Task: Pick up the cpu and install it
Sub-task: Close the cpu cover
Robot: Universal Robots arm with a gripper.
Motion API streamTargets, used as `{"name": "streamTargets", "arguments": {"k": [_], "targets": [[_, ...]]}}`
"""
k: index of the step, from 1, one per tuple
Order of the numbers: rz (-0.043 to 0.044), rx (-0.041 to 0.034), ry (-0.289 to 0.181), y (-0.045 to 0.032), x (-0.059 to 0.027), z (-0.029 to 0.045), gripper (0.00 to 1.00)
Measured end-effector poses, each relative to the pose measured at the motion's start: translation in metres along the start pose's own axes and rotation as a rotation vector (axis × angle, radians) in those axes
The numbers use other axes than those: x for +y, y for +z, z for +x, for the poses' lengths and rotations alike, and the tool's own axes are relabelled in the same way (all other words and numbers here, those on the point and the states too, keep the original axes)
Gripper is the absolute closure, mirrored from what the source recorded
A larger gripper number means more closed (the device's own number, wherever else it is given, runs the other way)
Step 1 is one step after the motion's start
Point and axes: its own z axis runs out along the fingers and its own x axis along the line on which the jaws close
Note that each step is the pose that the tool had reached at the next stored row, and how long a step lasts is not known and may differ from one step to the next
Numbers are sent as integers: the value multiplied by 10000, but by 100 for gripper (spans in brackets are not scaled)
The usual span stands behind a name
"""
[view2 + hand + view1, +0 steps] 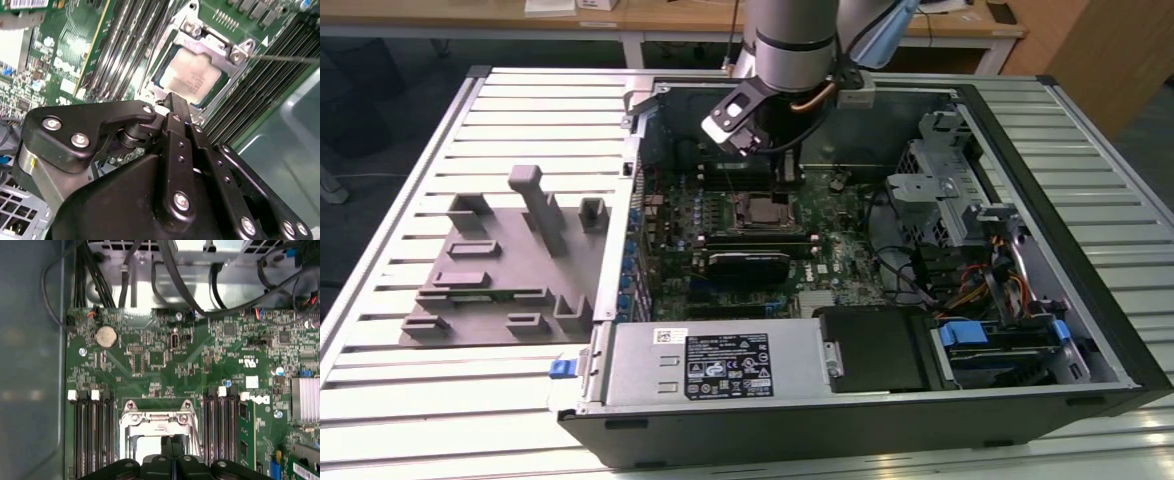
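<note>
- The grey tray [480, 290] is lying at the exterior view's left, beside the open computer case [1067, 300].
- The gripper [172, 99] is hanging over the socket frame [235, 50], jaws pressed together, gripping nothing.
- The cpu [192, 75] is sitting inside that frame.

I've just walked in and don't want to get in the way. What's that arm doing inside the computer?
A robot arm is reaching into an open computer case that lies on a slatted table. Its gripper hangs just above the socket frame on the green motherboard, fingers drawn together with nothing between them. The cpu lies flat inside that frame, so it seems to be already placed. A grey tray sits beside the case, on the exterior view's left.
</note>
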Motion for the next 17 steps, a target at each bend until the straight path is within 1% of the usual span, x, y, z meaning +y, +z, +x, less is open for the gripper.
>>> {"name": "streamTargets", "arguments": {"k": [6,12,14,17], "targets": [[1,0,30,33,-93,-2,89],[1,-1,24,34,-101,-2,89],[-5,6,-113,35,-100,-2,89],[-22,21,-528,34,-100,-2,89]]}}
